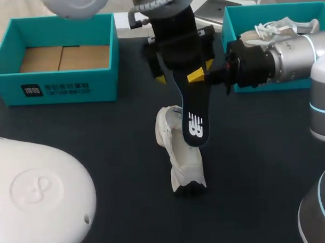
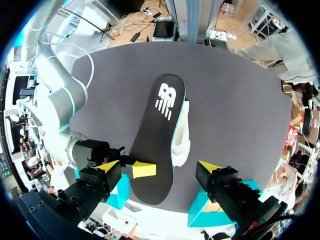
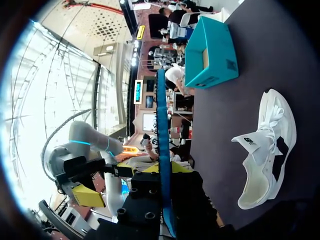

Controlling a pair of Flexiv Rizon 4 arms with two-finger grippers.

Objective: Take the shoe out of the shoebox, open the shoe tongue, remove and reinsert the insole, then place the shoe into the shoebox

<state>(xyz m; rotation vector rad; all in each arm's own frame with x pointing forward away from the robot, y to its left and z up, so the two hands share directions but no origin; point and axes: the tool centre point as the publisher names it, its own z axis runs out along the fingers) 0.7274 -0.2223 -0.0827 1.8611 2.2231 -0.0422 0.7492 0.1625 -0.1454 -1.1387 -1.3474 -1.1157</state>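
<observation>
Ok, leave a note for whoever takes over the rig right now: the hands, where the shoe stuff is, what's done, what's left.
Right hand: shut on the black insole, holding it up over the table.
Left hand: open, one finger on each side of the insole's upper end, not gripping.
White shoe: out on the table, below the insole.
Empty teal shoebox: at the table's far left.
Done: shoe out, insole removed.
Left: reinsert insole, put shoe into shoebox.

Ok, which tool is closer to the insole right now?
Right. The right tool is shut on the insole, holding it over the shoe. The left tool is open, straddling the same end, apparently not touching it.
</observation>
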